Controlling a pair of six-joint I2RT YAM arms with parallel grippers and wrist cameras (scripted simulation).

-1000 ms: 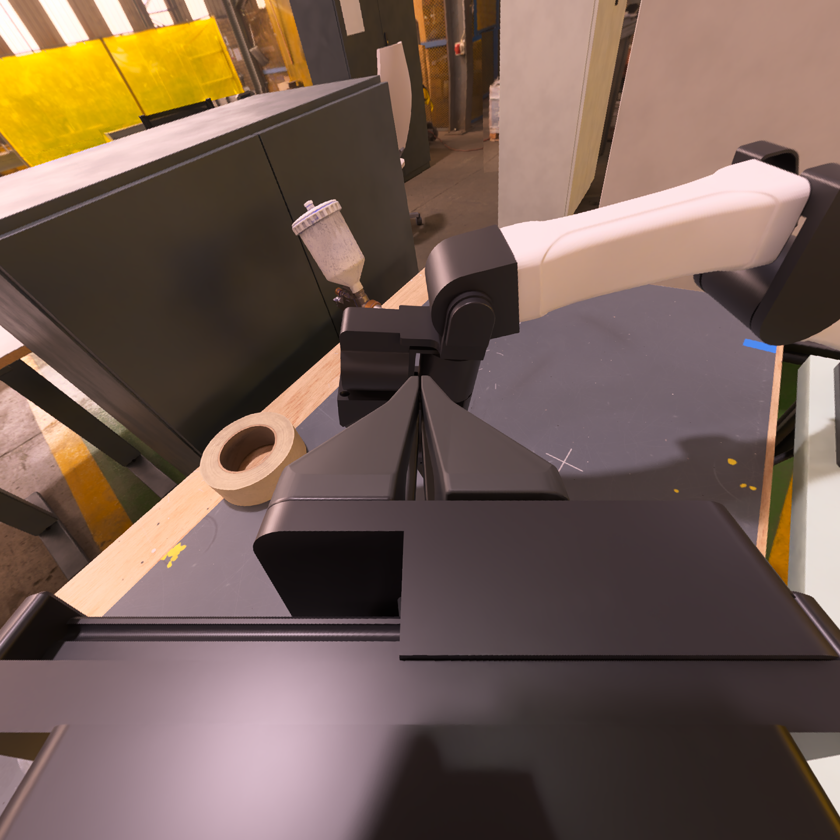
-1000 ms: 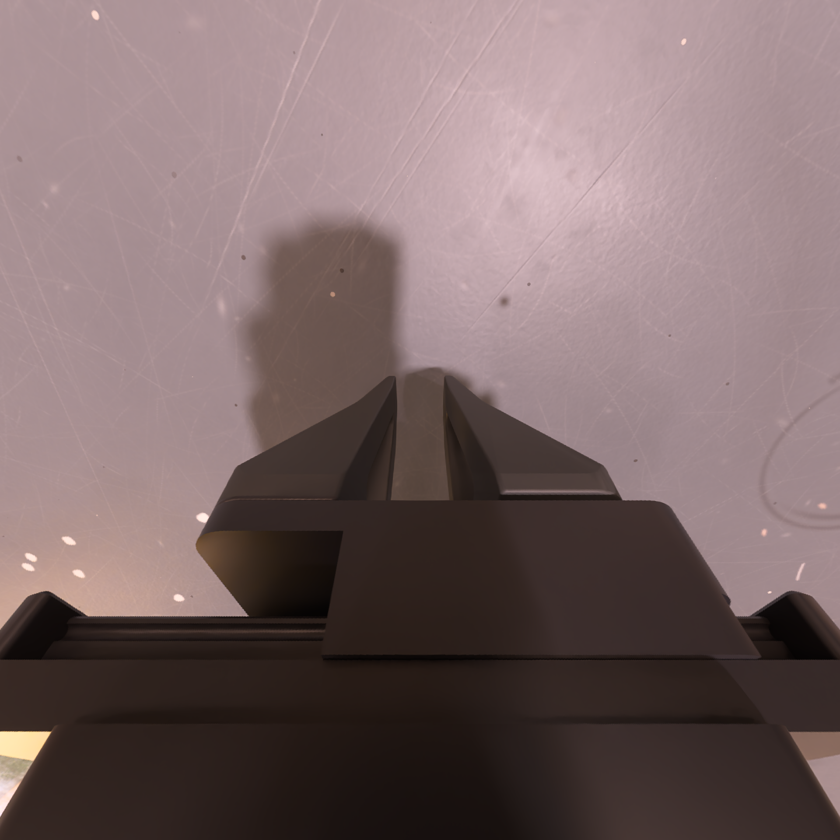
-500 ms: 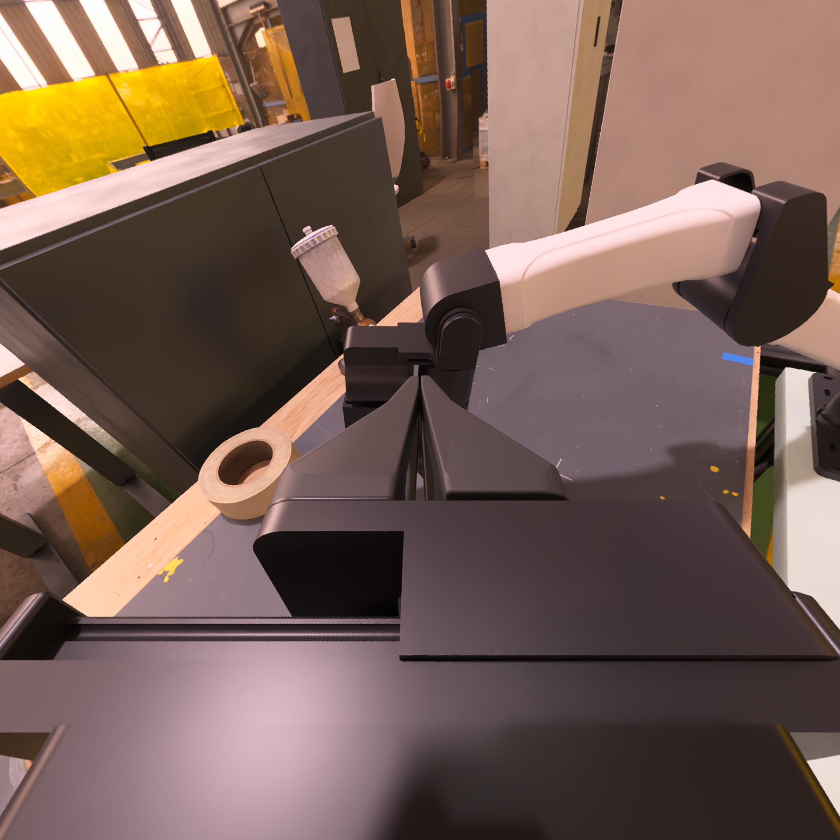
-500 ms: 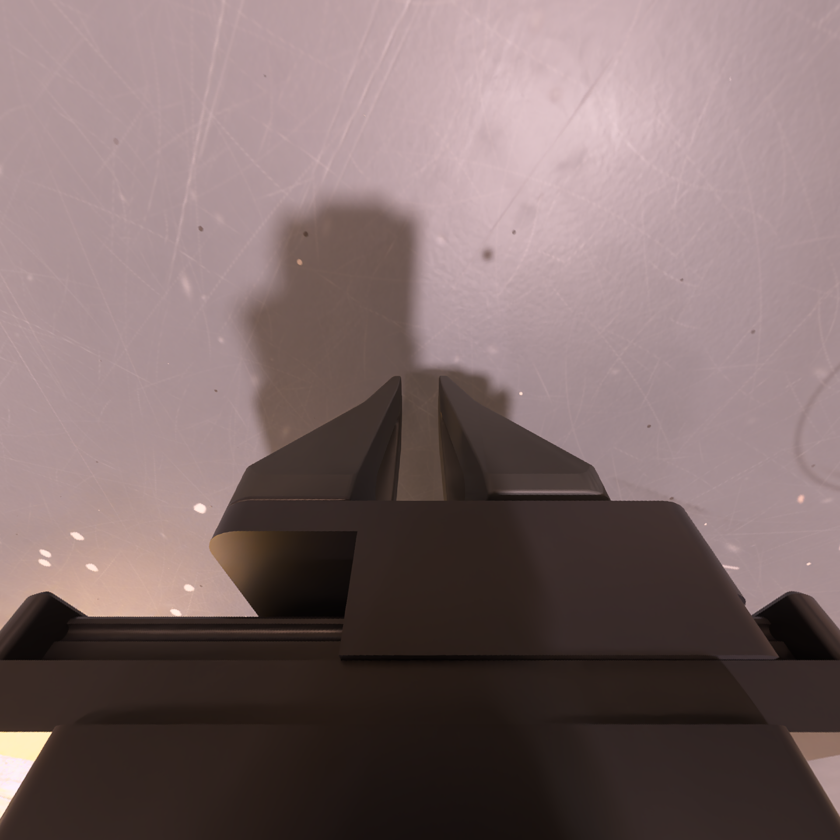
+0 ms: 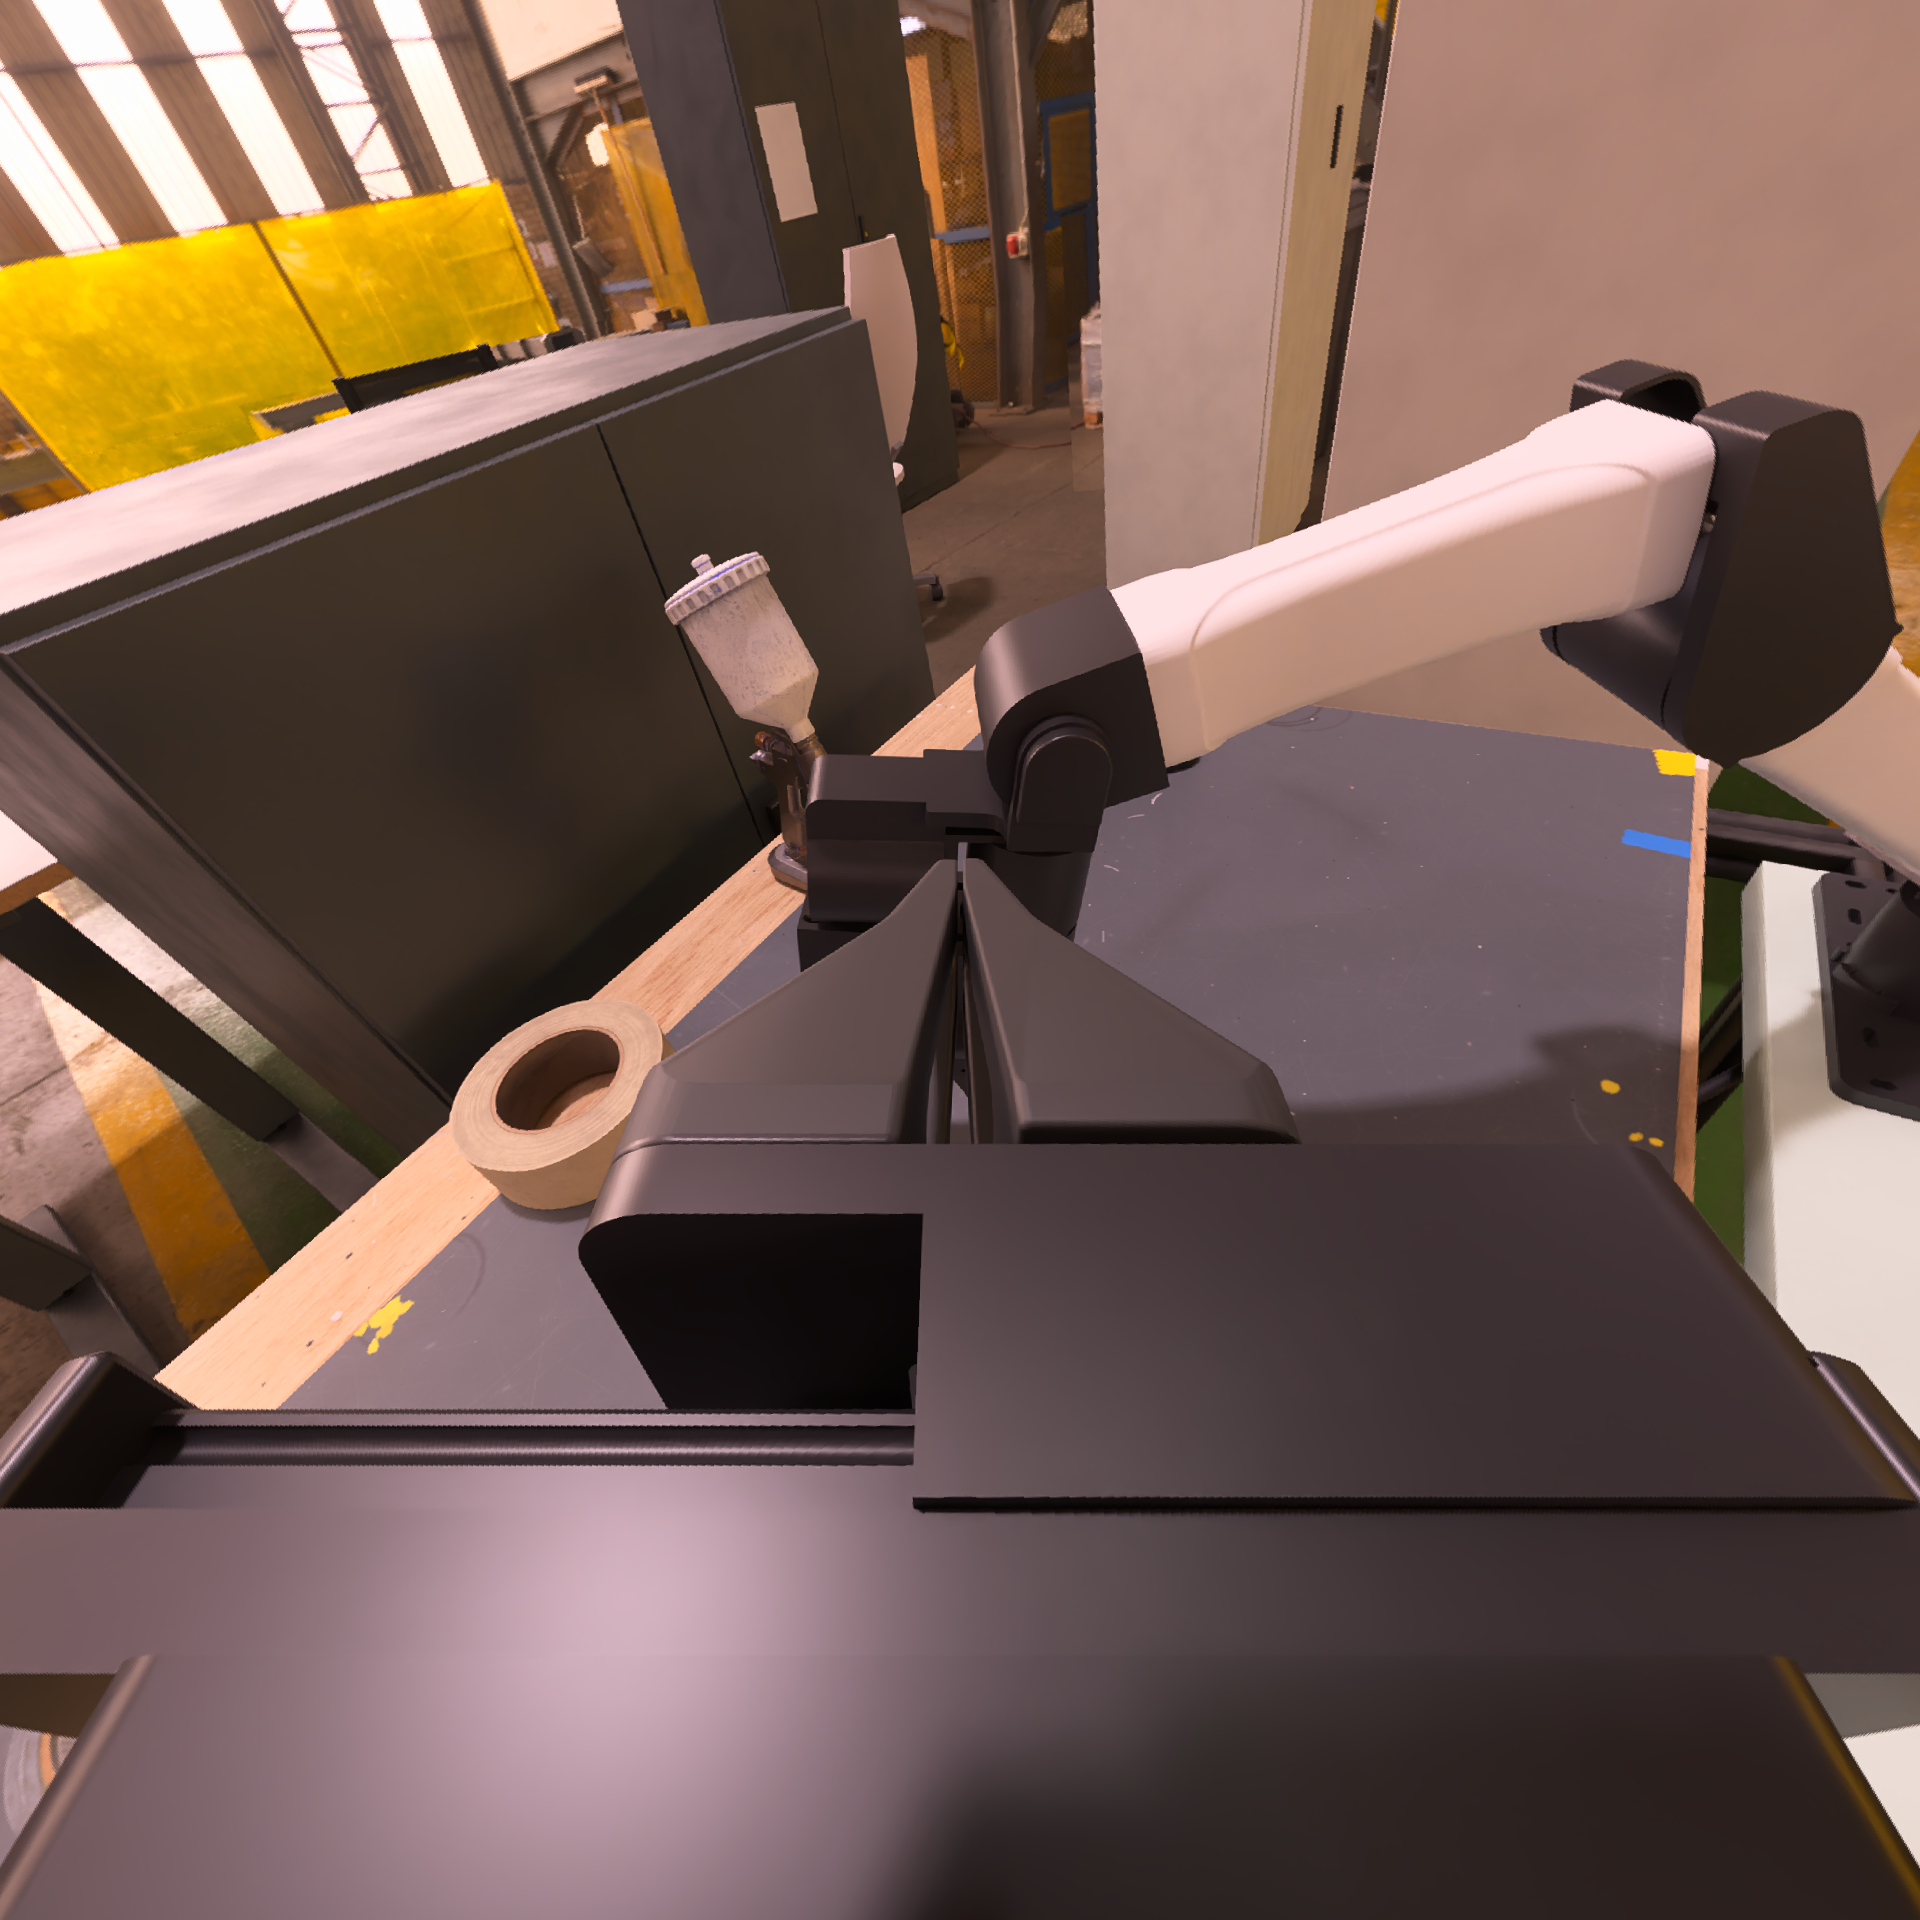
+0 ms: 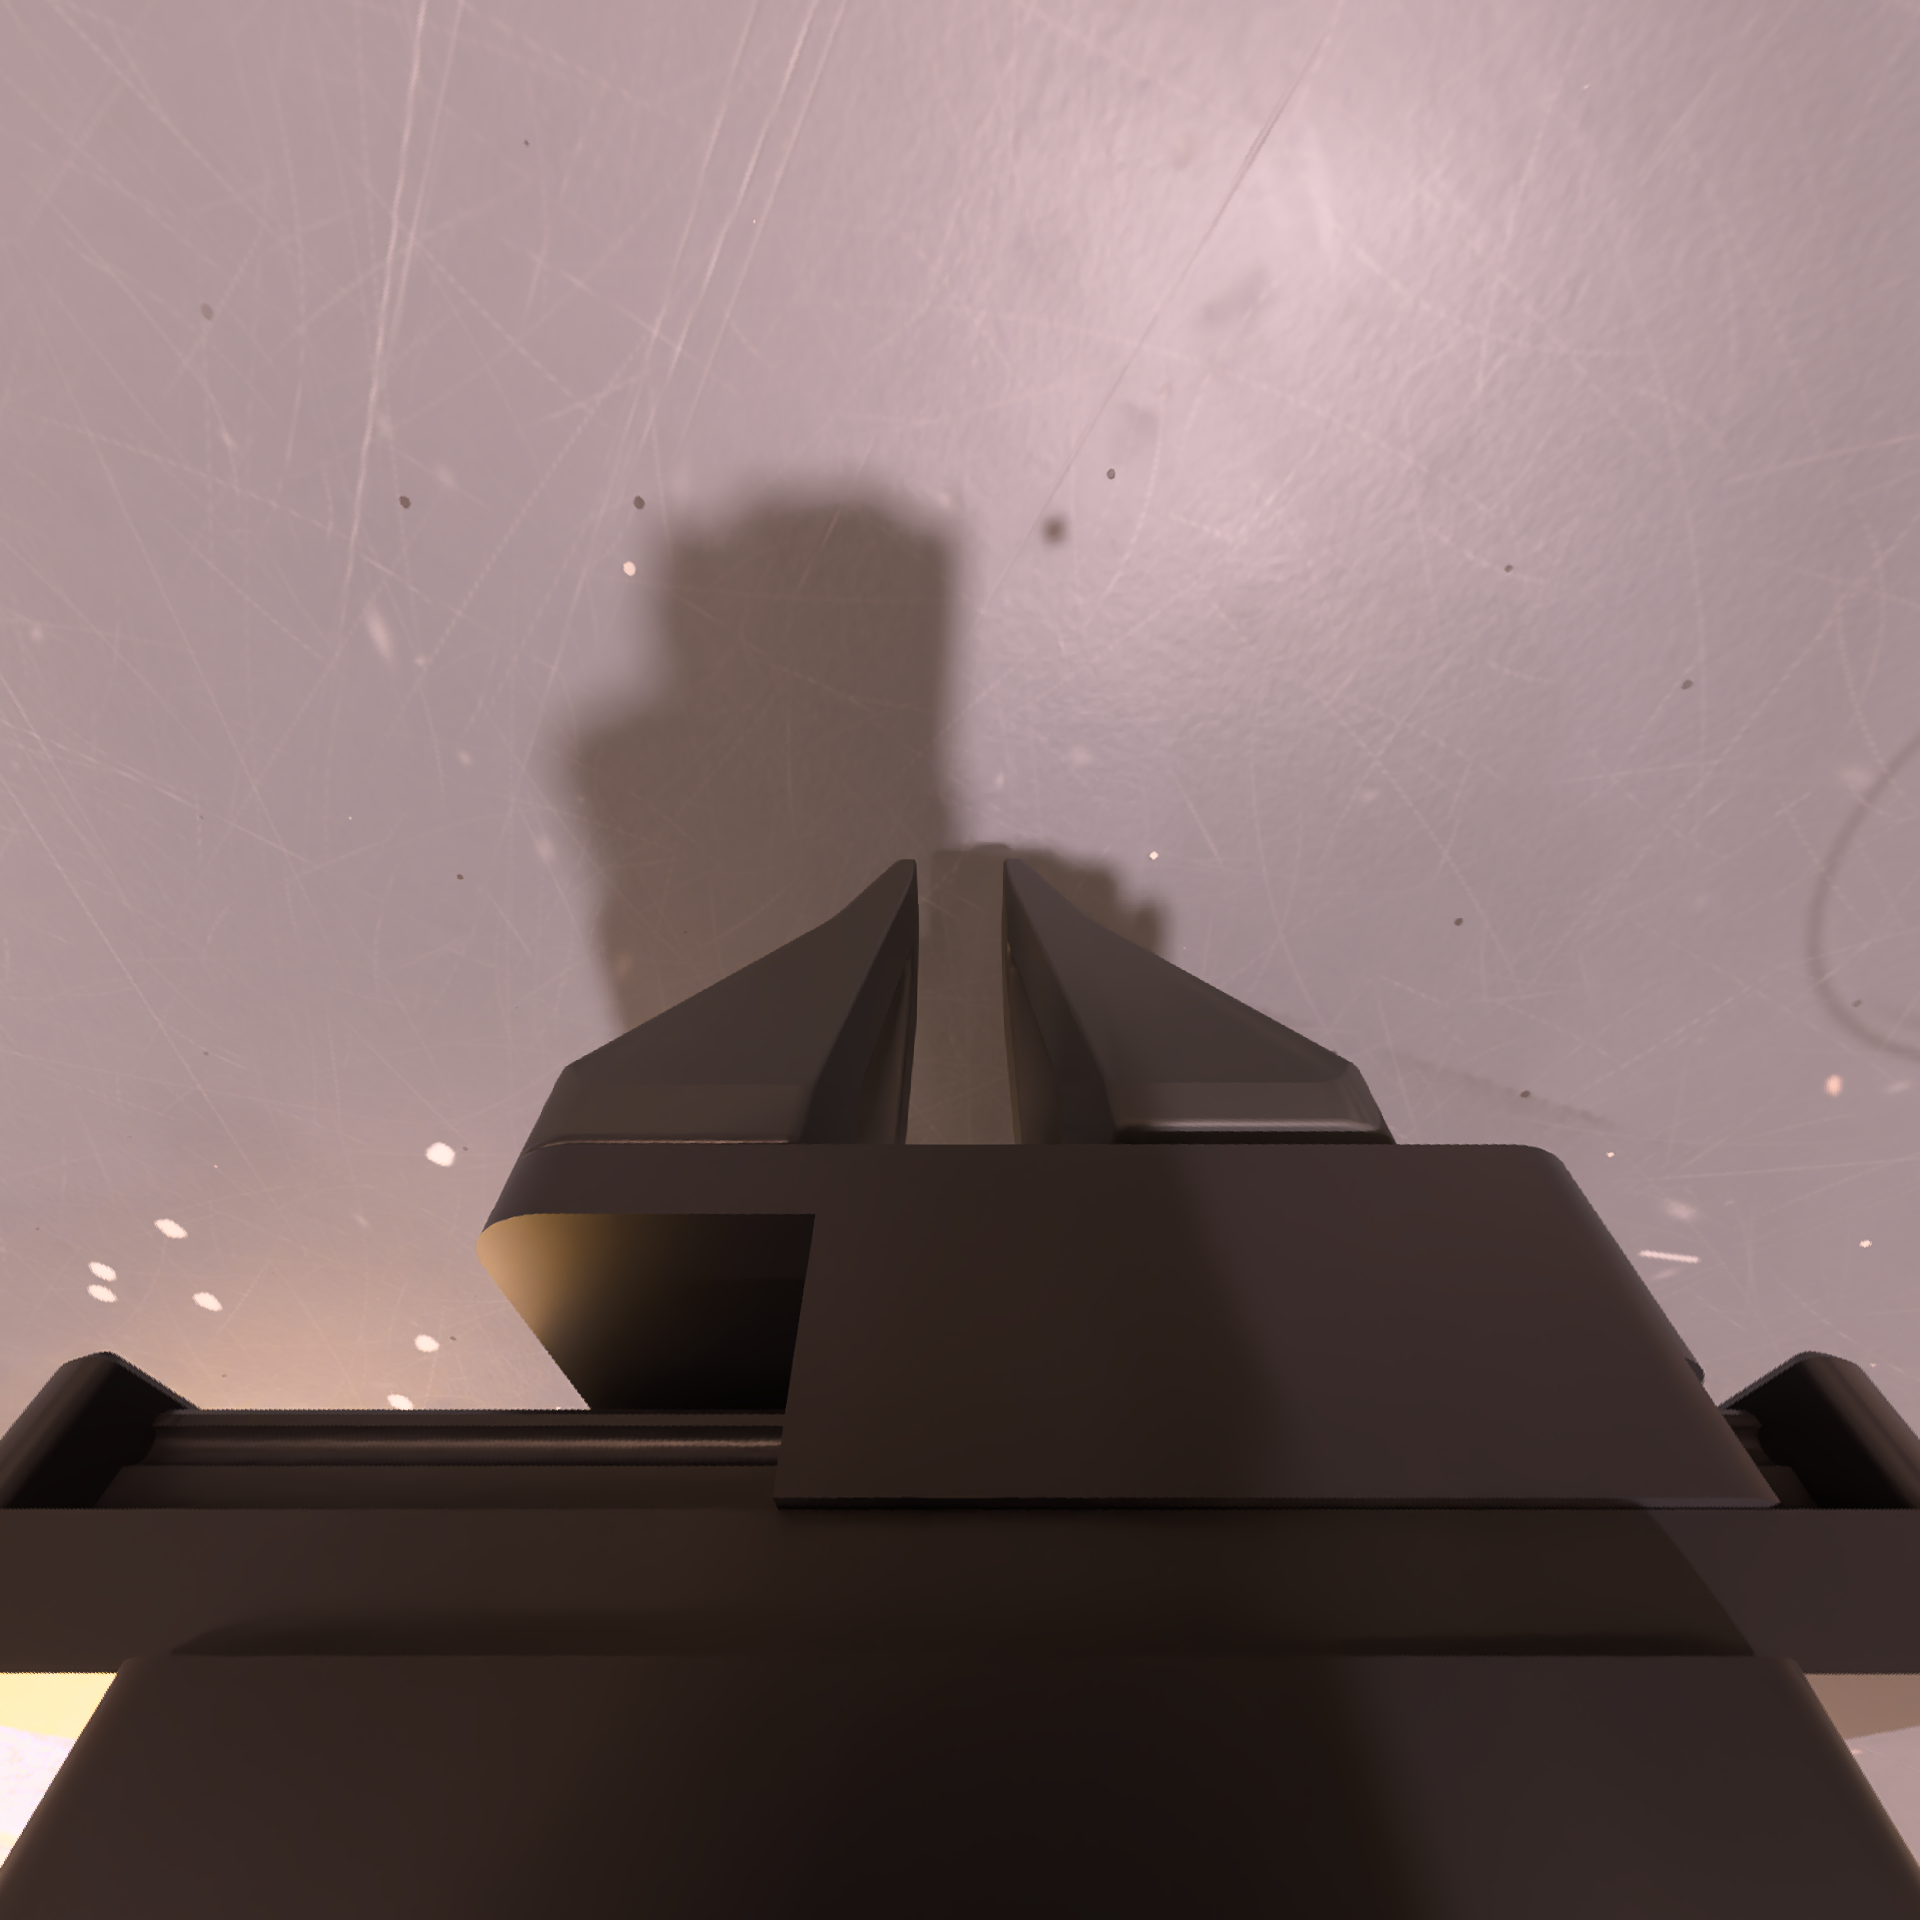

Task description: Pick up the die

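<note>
My right gripper [image 6: 961, 883] points down at the scratched grey mat [image 6: 1351, 520], just above its own shadow. Its jaws stand a narrow gap apart, and a small tan-grey block, which I take for the die [image 6: 958, 997], fills that gap. My left gripper [image 5: 961, 883] is shut and empty, held above the mat [image 5: 1403, 935]. In the left wrist view the right arm [image 5: 1403, 582] reaches in from the right. Its gripper body [image 5: 883, 831] sits behind my left fingers, which hide its fingertips and the die.
A roll of tan tape [image 5: 556, 1101] lies at the table's wooden left edge [image 5: 707, 956]. A spray gun with a white cup [image 5: 748, 655] stands farther along that edge. A dark cabinet [image 5: 364, 727] stands beyond the table on the left.
The right jaws narrowed a little, then held the same gap. The mat slid under the right wrist view. The left wrist view drew back, showing more of the right arm.
</note>
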